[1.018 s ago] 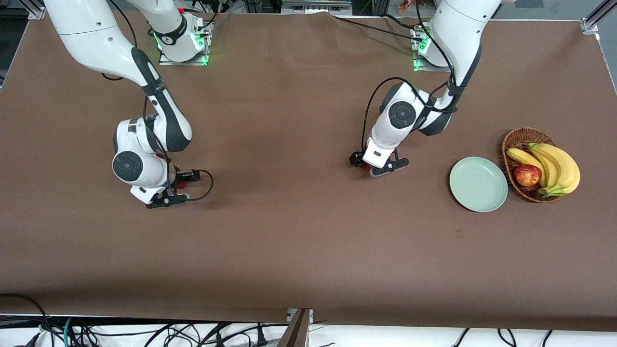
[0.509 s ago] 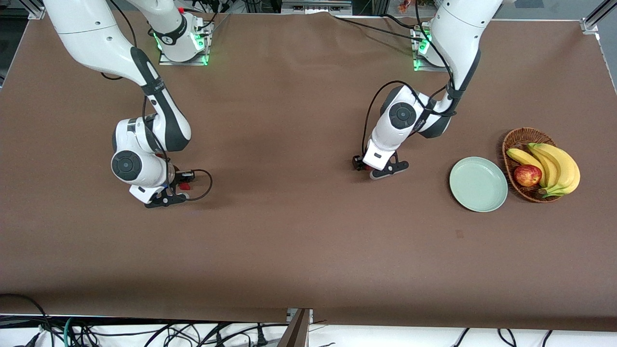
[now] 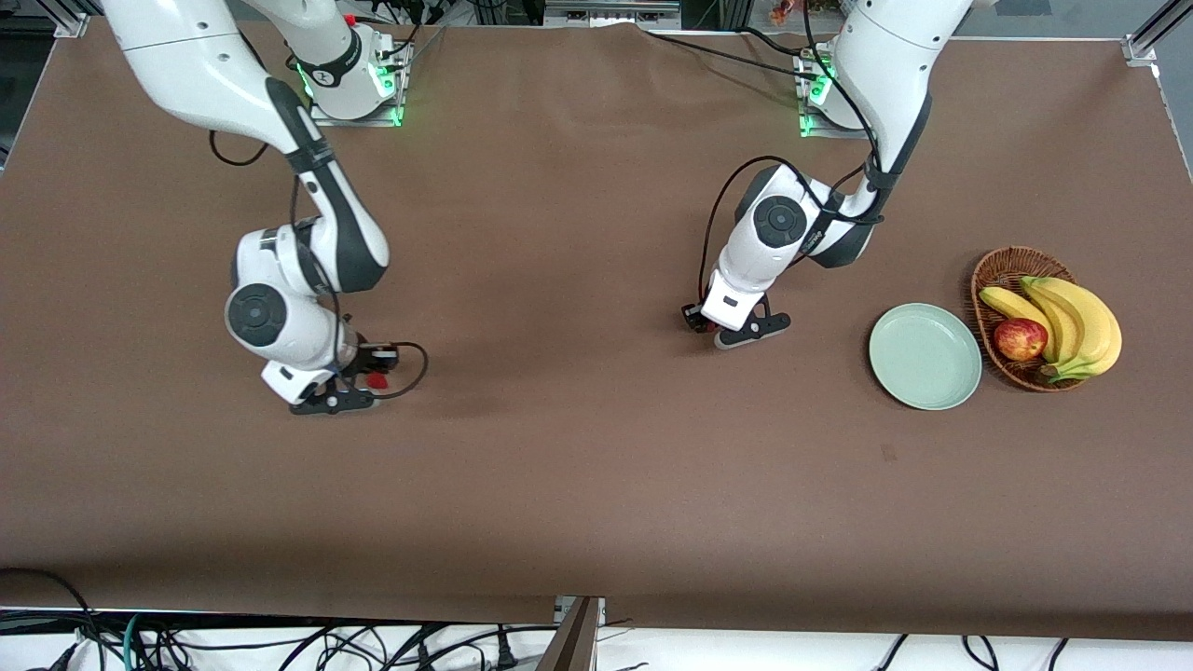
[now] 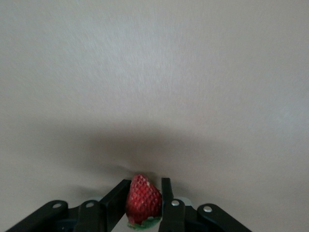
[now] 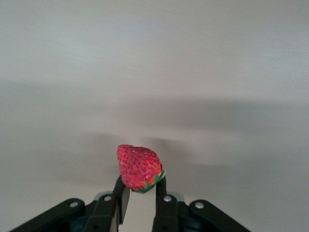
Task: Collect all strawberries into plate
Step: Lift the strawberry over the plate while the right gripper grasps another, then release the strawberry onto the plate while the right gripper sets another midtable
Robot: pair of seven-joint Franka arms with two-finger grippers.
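Note:
My left gripper [image 3: 708,322] is shut on a red strawberry [image 3: 711,325] low over the middle of the table; in the left wrist view that strawberry [image 4: 143,200] sits between the black fingers [image 4: 116,198] of the gripper [image 4: 144,182]. My right gripper [image 3: 371,377] is shut on a second strawberry [image 3: 377,380] toward the right arm's end; in the right wrist view the berry [image 5: 139,166] is pinched at the tips of the gripper [image 5: 140,181]. The pale green plate [image 3: 925,355] lies bare toward the left arm's end. A third strawberry is out of view.
A brown wicker basket [image 3: 999,266] stands beside the plate, holding bananas [image 3: 1081,317] and a red-yellow apple [image 3: 1020,339]. The brown table [image 3: 578,466] spreads wide between the two grippers and the plate.
My right gripper has moved a little toward the left arm's end and nearer the front camera with its strawberry. My left gripper has shifted only slightly, still holding its berry.

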